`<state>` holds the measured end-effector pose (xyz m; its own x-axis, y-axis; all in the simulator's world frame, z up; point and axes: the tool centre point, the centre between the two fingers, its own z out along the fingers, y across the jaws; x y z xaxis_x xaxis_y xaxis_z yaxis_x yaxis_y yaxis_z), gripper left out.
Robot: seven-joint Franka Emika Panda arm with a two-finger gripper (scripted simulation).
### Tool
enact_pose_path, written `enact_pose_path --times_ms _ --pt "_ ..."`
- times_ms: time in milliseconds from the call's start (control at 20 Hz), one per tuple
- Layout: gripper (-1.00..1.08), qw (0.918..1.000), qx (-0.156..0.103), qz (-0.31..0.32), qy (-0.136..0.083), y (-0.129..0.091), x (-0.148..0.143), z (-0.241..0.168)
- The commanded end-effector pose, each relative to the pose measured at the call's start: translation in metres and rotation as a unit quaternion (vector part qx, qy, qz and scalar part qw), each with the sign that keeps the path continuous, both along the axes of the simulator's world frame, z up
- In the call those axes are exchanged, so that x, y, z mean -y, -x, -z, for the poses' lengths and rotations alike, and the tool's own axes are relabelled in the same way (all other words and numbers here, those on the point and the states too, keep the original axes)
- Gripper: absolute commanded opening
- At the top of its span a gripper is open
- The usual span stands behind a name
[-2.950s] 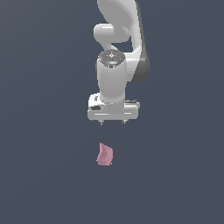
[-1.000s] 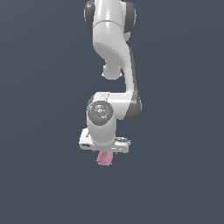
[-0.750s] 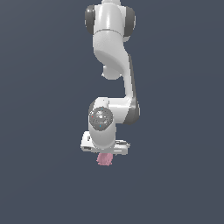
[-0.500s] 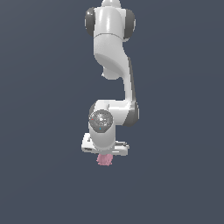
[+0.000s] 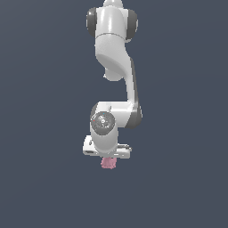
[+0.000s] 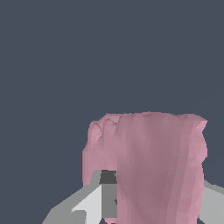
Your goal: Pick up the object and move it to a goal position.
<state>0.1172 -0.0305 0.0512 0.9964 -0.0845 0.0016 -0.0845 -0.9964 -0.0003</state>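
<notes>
Dropping over the last three seconds, I am now sitting right down on the object (image 6: 151, 168), which was lying well below my claw then and is now tucked between my fingers. Nearest to me, in the wrist view, one grey fingertip (image 6: 98, 199) is pressing against one flank of the pink lump and a sliver of the other finger is showing at the opposite flank, so I am judging my gripper (image 5: 107, 156) to be clamped on it, though I am not seeing the contact cleanly on both sides. The lump is lying straight ahead of my palm, its long axis seeming to run out along my fingers rather than across them, jagged end pointing away. Farther out, in the exterior view, the object is poking out just beneath my hand, only its lower part showing. I am counting one object, one claw, one arm; no goal marker is showing anywhere.
</notes>
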Motion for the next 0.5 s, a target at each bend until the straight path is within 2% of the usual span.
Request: enact_pose_path --times_ms 0,450 --pt "-1.0 1.0 -0.001 0.0 0.0 0.0006 0.0002 0.0011" --pt "-1.0 1.0 0.0 0.0 0.0 0.006 0.0094 -0.0007"
